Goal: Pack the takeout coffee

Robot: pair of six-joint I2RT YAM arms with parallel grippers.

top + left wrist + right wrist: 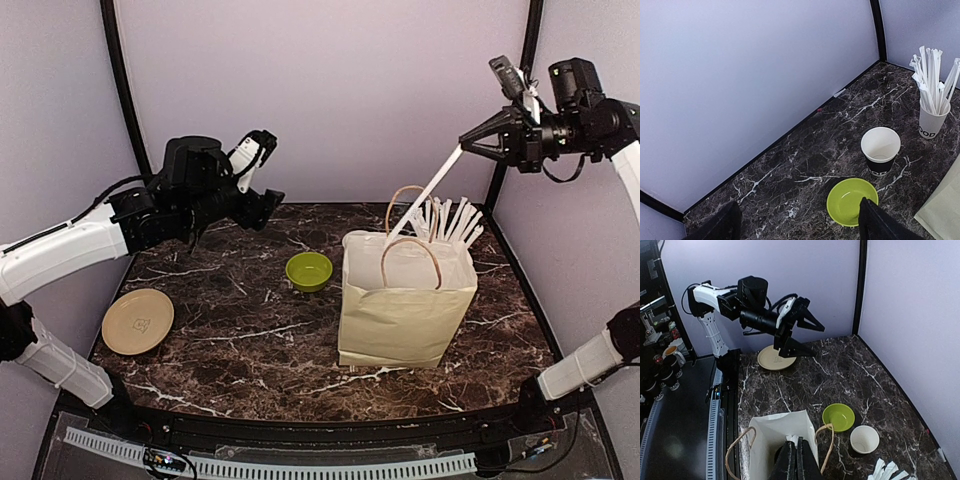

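One takeout coffee cup [880, 150], black with a white inside and no lid, stands on the marble beside the green bowl [852, 201]; it also shows in the right wrist view [864, 439]. In the top view the paper bag [405, 305] hides it. My right gripper [464, 142] is high above the bag, shut on a white straw [425, 192] that slants down to the bag's mouth. In its wrist view the shut fingers [797, 462] hang over the open bag [771, 432], with a dark shape inside. My left gripper [272, 168] is open, empty and raised at the back left [797, 227].
A white cup of wrapped straws [932, 122] stands behind the bag [448, 218]. The lime-green bowl [309, 270] sits left of the bag. A tan plate [137, 320] lies at the left edge. Purple walls enclose the back and sides.
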